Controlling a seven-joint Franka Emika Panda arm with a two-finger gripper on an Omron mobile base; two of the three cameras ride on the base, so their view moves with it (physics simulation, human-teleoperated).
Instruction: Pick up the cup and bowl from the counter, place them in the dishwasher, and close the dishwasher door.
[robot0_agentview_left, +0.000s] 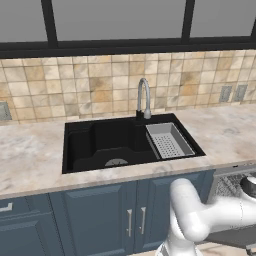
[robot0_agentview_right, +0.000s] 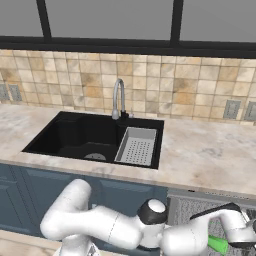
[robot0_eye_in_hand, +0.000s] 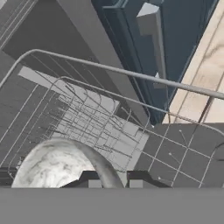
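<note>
Bowl going into the dishwasher rack, cup already down there

The worktop (robot0_agentview_left: 30, 155) around the black sink (robot0_agentview_left: 107, 142) and its grey strainer tray (robot0_agentview_left: 169, 140) carries neither dish. The arm reaches low to the right, over the open dishwasher (robot0_agentview_right: 200, 212). In the hand view the claw (robot0_eye_in_hand: 111, 183) is clenched on the rim of the pale glossy bowl (robot0_eye_in_hand: 54, 168), held above the wire rack (robot0_eye_in_hand: 100, 120). The green cup (robot0_agentview_right: 218, 244) lies by the wrist at the right base view's bottom edge, seemingly in the rack. Next, I judge: lower, let go, lift straight out. Rack rails and the blue cabinet (robot0_eye_in_hand: 175, 43) crowd the far side; room above is free.
</note>
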